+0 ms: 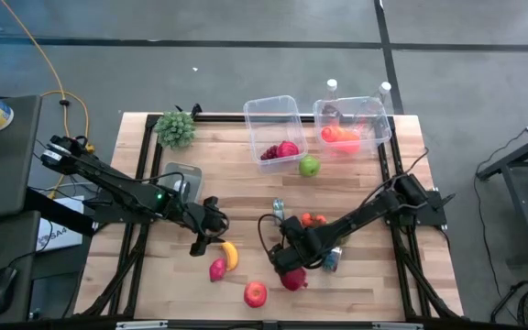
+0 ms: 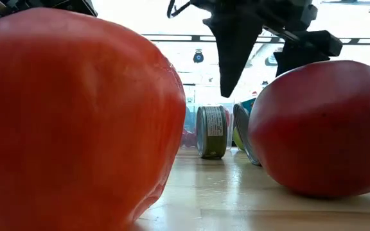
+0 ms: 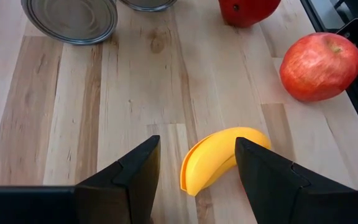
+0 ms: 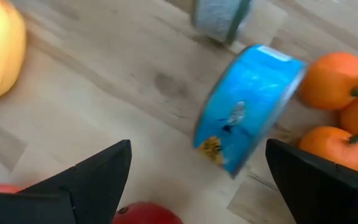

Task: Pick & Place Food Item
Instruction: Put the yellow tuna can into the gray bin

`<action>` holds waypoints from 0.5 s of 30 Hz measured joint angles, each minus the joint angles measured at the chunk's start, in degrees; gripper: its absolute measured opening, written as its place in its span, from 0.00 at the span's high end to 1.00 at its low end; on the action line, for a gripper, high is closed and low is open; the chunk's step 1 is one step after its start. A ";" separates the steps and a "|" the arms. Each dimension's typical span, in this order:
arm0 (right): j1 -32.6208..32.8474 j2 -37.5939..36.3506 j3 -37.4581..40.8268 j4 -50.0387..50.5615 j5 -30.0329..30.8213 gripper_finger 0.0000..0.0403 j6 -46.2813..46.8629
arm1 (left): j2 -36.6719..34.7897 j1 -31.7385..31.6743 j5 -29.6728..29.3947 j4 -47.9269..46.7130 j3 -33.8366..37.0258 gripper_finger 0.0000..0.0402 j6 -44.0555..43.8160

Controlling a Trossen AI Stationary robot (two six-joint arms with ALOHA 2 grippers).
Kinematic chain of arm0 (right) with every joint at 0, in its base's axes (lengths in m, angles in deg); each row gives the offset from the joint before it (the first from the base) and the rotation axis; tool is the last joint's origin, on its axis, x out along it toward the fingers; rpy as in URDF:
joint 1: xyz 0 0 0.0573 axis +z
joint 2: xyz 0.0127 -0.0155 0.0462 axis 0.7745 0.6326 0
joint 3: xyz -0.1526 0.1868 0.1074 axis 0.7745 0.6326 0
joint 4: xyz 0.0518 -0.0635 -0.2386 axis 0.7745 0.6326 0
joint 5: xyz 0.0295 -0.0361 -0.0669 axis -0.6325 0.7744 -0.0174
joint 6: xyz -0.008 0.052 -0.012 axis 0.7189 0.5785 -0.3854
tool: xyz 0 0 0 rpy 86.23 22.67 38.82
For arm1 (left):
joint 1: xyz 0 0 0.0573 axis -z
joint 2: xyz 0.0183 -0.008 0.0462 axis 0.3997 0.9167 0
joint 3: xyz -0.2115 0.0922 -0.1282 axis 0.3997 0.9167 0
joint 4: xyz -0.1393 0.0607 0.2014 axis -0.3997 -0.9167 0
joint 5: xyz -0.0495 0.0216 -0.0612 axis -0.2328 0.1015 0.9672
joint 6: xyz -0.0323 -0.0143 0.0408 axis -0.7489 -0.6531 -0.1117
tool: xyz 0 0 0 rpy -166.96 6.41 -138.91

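A yellow banana (image 3: 219,160) lies on the wooden table, just ahead of my half-open left gripper (image 3: 197,140), between the lines of its two fingers; in the high view the banana (image 1: 230,255) is right of that gripper (image 1: 205,240). My right gripper (image 1: 287,259) is open and hovers near a dark red fruit (image 1: 293,279). Its wrist view shows a blue tin (image 4: 247,106) on its side ahead of the gripper (image 4: 197,144). A red apple (image 1: 256,293) and a pink fruit (image 1: 217,269) rest near the table's near edge.
Two clear tubs (image 1: 273,128) (image 1: 356,124) stand at the far edge with fruit inside, and a green apple (image 1: 309,166) lies beside them. Oranges (image 1: 314,220), a small can (image 1: 279,209) and a leafy green (image 1: 176,128) are also on the table. Two red fruits (image 2: 69,115) (image 2: 323,128) fill the low view.
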 joint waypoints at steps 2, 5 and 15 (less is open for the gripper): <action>-0.41 0.00 0.00 1.76 -0.20 0.10 1.60 | 0.00 0.01 0.00 -0.13 0.00 0.50 -0.04; -0.67 0.00 0.00 5.75 -0.18 0.10 3.92 | 0.00 0.62 -0.02 -0.45 0.00 0.50 -0.48; -0.86 0.13 0.00 7.12 2.80 0.10 5.16 | 0.00 2.32 -1.95 -0.42 0.00 0.50 0.80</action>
